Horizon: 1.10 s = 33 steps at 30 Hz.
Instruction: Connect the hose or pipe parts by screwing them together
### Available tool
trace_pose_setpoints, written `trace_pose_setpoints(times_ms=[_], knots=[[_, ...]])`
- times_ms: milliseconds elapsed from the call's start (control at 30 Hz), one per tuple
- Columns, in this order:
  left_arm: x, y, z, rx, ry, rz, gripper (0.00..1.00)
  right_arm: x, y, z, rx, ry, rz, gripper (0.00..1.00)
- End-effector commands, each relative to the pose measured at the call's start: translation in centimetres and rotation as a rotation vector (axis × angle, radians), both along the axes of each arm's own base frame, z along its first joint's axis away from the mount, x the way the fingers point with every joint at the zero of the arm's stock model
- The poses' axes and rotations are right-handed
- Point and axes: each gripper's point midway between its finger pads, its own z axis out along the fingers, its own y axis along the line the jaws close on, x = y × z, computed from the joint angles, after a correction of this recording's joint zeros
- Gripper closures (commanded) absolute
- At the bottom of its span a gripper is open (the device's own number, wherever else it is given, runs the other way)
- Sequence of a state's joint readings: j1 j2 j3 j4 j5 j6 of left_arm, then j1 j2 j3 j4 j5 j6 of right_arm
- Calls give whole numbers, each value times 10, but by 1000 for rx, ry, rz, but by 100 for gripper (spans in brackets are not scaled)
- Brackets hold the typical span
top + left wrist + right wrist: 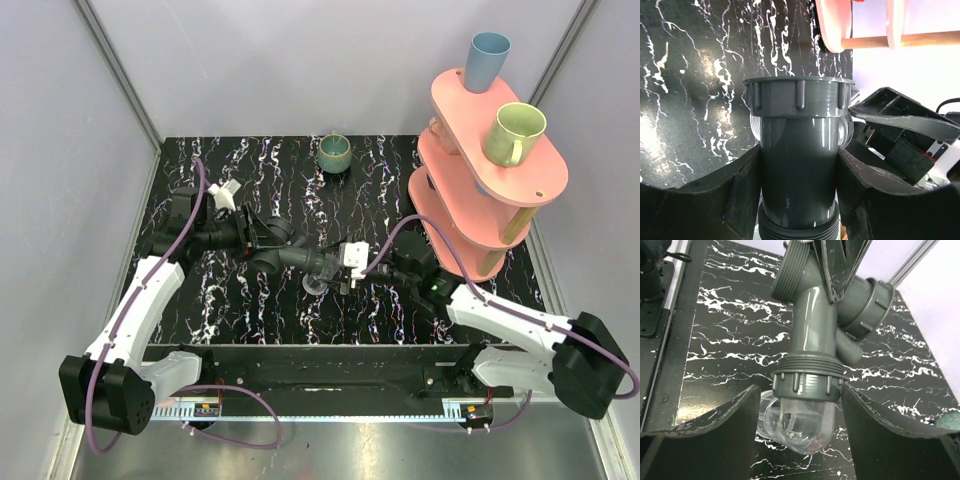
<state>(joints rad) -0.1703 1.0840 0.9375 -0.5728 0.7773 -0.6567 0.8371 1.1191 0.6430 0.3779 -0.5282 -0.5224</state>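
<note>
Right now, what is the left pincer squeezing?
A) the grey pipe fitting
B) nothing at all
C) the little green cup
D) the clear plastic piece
A: in the left wrist view, the left pincer has its fingers pressed against both sides of the grey pipe fitting.

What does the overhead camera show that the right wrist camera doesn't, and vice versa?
Only overhead: the pink rack, its blue cup and green mug. Only right wrist: a close look at the clear connector sitting in a ribbed collar, between the fingers of the right gripper. Both: the grey fitting, held by the left gripper, above the black marbled table.
</note>
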Motion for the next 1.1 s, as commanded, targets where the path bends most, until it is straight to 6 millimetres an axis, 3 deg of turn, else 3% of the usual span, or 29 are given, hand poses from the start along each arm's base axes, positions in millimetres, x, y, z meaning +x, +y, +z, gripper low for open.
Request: trace_pose_setpoints(times_ms=[0, 133, 367, 567, 633, 667, 800, 833, 867, 967, 1067], knots=[[5, -11, 42, -91, -92, -46, 100, -1, 14, 0, 39, 21, 40, 28], [2, -12, 41, -104, -89, -55, 100, 0, 22, -15, 2, 43, 56, 26], [2, -14, 38, -132, -82, -55, 100, 1, 29, -19, 19, 50, 69, 23], [-2, -19, 52, -199, -173, -100, 100, 8, 37, -3, 118, 122, 35, 22], [-7, -21, 50, -224, -184, -111, 100, 12, 36, 8, 191, 167, -2, 27], [-7, -21, 52, -225, -219, -116, 100, 13, 35, 11, 216, 195, -15, 40], [-8, -19, 61, -216, -433, -138, 100, 21, 36, 35, 329, 372, -83, 69], [-17, -18, 59, -233, -507, -148, 100, 23, 35, 40, 350, 407, -99, 72], [-17, -18, 81, -264, -688, -151, 100, 26, 34, 43, 365, 452, -120, 74], [-23, -9, 88, -282, -870, -59, 100, 35, 29, 51, 421, 644, -137, 83], [-26, -9, 85, -252, -954, -90, 100, 44, 18, 55, 518, 830, -180, 77]])
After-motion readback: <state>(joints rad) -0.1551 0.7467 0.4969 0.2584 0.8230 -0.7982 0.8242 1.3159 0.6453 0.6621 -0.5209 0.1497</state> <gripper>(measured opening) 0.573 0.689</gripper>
